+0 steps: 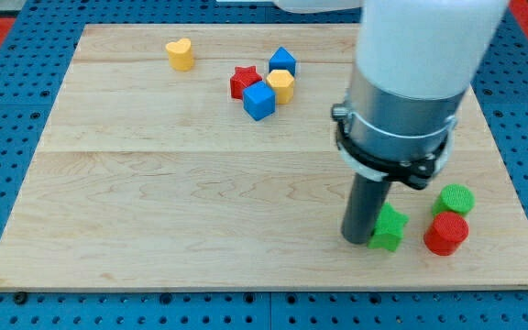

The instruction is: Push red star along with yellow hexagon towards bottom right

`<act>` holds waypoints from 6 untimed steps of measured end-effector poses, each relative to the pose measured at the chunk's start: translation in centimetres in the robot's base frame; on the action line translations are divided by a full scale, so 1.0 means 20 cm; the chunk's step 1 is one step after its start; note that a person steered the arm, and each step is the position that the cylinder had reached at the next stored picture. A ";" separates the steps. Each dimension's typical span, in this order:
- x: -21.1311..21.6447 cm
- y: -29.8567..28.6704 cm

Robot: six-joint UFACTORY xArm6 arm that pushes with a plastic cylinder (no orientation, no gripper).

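Observation:
The red star (242,80) lies near the view's top centre, touching a blue cube (258,100) at its lower right. The yellow hexagon (280,86) sits just right of the star, against the blue cube and below a second blue block (282,61). My tip (359,240) is far from them, at the view's lower right, resting right beside a green star (389,227) on its left side. The arm's grey and white body (411,82) hangs over the board's right part.
A yellow heart (181,54) lies at the view's top left. A green cylinder (453,199) and a red cylinder (445,233) stand at the lower right, close to the wooden board's (154,183) right edge. Blue pegboard surrounds the board.

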State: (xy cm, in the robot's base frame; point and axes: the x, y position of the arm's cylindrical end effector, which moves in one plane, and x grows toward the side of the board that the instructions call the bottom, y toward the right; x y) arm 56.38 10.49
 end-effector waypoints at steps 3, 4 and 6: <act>-0.13 -0.12; -0.32 -0.45; -0.84 -1.00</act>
State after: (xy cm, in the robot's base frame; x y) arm 39.49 -9.46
